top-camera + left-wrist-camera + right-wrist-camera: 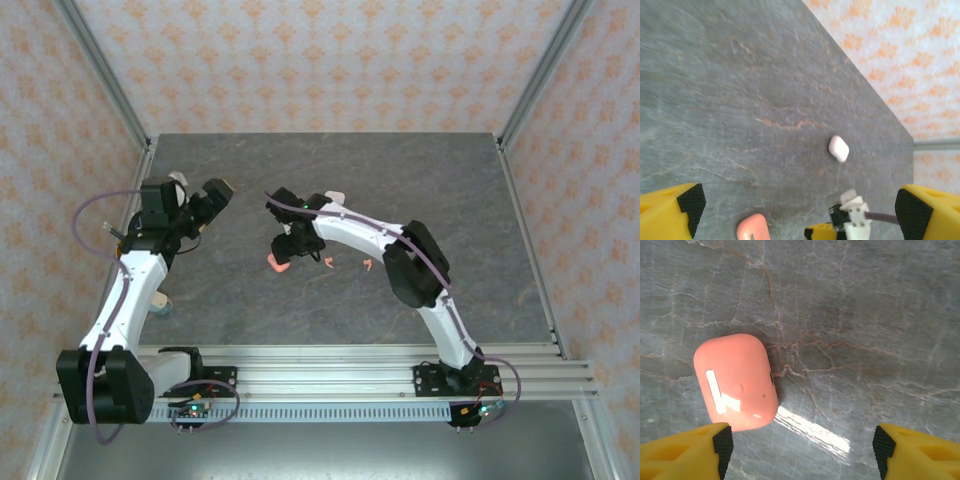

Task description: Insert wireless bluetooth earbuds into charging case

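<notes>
From where I stand, the right gripper (802,447) hangs over the middle of the table (450,200). Its yellow fingers (715,445) are spread wide with nothing between them. The closed coral-pink case (736,382) lies flat on the stone just ahead of one fingertip, ungripped. A coral-pink earbud (328,261) and a second earbud (368,264) lie loose on the table just right of that case, near each other but apart. The left gripper (800,205), off to the left, is equally wide and holds nothing. It faces a small white case (838,148) farther across the table.
</notes>
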Available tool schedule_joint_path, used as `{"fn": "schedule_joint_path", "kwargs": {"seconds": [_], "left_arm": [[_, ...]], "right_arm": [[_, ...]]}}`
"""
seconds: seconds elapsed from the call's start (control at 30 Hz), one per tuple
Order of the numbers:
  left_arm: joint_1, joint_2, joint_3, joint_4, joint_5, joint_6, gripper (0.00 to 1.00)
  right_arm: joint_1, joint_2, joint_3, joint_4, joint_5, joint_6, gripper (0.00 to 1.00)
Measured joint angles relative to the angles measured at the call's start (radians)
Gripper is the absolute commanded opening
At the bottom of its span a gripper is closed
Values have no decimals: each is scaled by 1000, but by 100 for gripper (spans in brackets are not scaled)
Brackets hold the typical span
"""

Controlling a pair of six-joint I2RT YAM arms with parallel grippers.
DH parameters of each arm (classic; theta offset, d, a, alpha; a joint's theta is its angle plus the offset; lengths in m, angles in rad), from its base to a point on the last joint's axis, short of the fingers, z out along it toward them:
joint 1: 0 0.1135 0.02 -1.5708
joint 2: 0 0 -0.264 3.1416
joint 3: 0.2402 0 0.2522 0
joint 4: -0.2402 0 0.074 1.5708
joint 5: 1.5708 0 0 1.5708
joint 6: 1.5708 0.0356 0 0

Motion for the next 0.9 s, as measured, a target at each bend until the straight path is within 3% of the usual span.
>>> {"fn": "schedule_joint_path", "kwargs": {"seconds": [0.3, 0.57, 0.9], "left_arm": [[35, -9, 2, -58, -28, -2, 100], [35, -3, 6, -89, -32, -1, 100], [35, -3, 6, -91, -32, -1, 100]], "right_arm": [[41, 126, 172, -79, 35, 35, 75], [48, 157, 205, -91, 28, 46, 74], [48, 191, 220, -97, 33, 61, 63]]}}
